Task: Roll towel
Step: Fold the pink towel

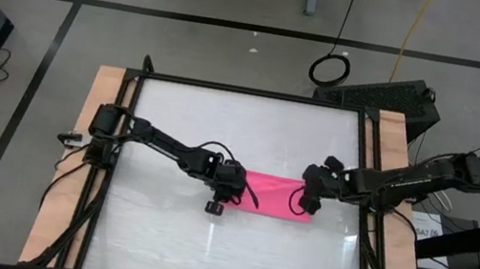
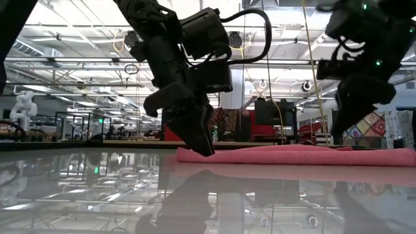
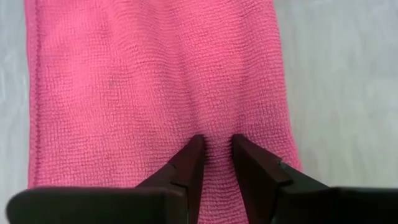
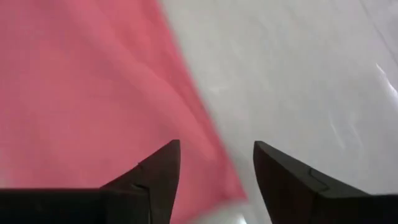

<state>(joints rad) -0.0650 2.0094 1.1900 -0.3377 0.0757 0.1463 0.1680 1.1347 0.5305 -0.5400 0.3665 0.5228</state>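
The pink towel (image 1: 276,196) lies on the white table as a flat folded strip that runs left to right. It also shows in the low view (image 2: 305,155). My left gripper (image 1: 226,193) is down at the strip's left end, its fingers nearly together on the cloth (image 3: 216,146). My right gripper (image 1: 308,201) is open and hangs a little above the strip's right end (image 2: 354,110). In its wrist view its fingers stand apart over the towel's edge (image 4: 214,155), one over the cloth and one over bare table. My left gripper pinches a small ridge of the towel's top cloth (image 3: 216,140) between its two fingertips, near the strip's left end and toward one long edge. The fingers come from above, slanting down (image 2: 198,140). The towel stays flat on the table.
The table (image 1: 203,245) is a glossy white sheet in a black frame with wooden boards (image 1: 82,158) on the left and right. There is bare table on the near and far sides of the towel. Cables and equipment (image 1: 391,96) lie on the floor beyond the far edge.
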